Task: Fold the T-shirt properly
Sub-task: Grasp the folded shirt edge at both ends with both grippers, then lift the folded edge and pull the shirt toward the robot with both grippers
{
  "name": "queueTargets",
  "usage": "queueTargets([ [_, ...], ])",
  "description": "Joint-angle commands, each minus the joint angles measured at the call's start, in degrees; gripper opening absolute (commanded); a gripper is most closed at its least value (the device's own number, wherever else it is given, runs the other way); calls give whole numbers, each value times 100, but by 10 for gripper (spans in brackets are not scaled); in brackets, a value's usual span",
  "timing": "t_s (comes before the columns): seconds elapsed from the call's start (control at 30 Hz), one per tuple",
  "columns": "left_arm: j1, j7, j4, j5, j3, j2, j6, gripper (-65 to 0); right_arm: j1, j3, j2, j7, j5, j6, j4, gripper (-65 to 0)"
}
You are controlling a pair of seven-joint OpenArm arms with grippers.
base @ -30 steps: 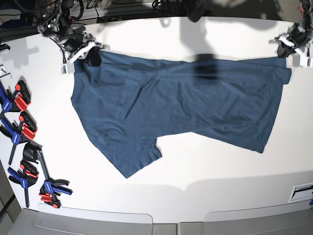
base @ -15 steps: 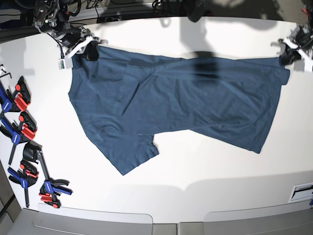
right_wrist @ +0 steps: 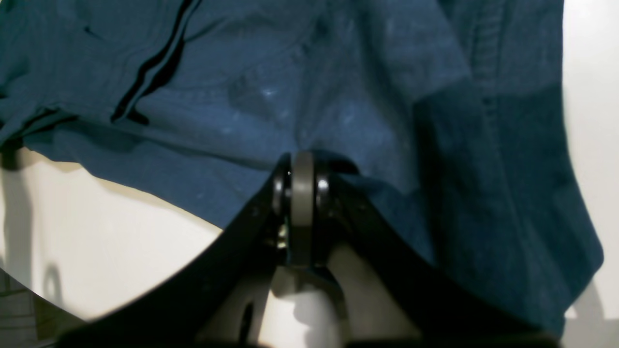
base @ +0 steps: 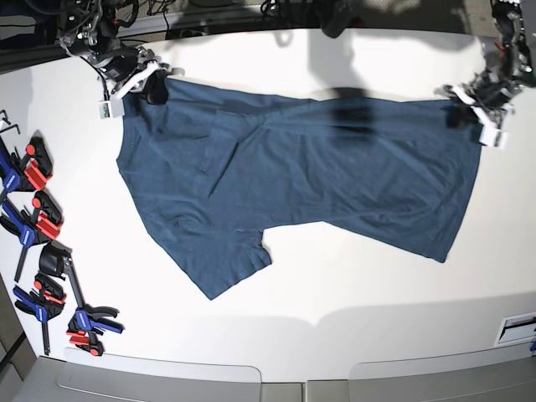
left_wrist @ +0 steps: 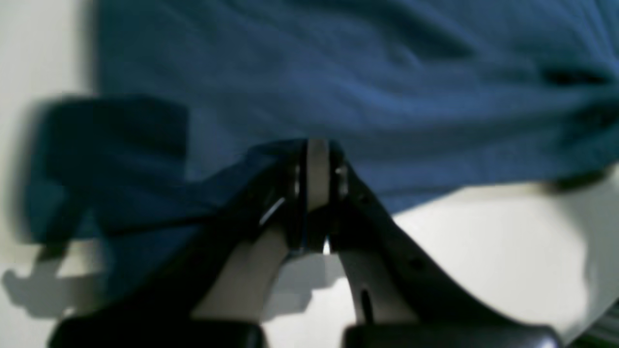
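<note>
The dark navy T-shirt (base: pixel 293 180) lies spread across the white table, one sleeve pointing toward the front left. My right gripper (base: pixel 155 88) is at the shirt's far left corner, shut on the cloth edge (right_wrist: pixel 309 159). My left gripper (base: pixel 459 115) is at the far right corner, shut on the hem (left_wrist: pixel 316 145), which bunches up between its fingers. In the right wrist view (right_wrist: pixel 302 183) the shirt's seam and a folded layer show beyond the closed jaws. The left wrist view (left_wrist: pixel 316 193) is blurred.
Several blue and red clamps (base: pixel 38 226) lie along the table's left edge. A small white tag (base: pixel 105 109) hangs by the right gripper. Cables and equipment line the far edge. A label (base: pixel 515 327) sits at the front right corner.
The left gripper has pulled the shirt's right corner inward to the left and slightly toward the front, shortening the top edge. The right gripper moved slightly back earlier, then stayed.
</note>
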Motion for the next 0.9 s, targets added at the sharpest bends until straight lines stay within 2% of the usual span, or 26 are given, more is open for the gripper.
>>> queueTargets([
  [0.0,-31,-114,28,127,15,-111,-17,-650,-20,35,63,-59,-127,-48,57,-650],
  [0.03,-26,-114,-7,343,46,-111,26,-650,-20,35,63,-61,-129,-48,57,-650],
  [0.13,22,17,-37,807,15,-118,483,-650,-22,35,66,-66,-136,-48,57,-650],
  [0.17,50,83,-37,885,-7,-118,522,-650,-22,35,66,-70,-144,-48,57,-650],
  [0.33,382,98,-35,881,-55,-114,520,-650,-22,35,68,-177,-151,-48,57,-650],
  [0.5,826,101,-35,501,-55,-114,518,-650,-22,37,68,-363,-131,-48,61,-650],
  [0.63,1088,103,-31,485,-57,-114,518,-650,-39,37,66,-743,179,-20,258,-650],
  [0.73,1255,101,-13,433,-55,-114,516,-650,-39,37,66,-1071,389,125,551,-650],
  [0.87,1384,216,-9,142,-55,-111,511,-650,-39,42,66,-1305,428,137,916,-650],
])
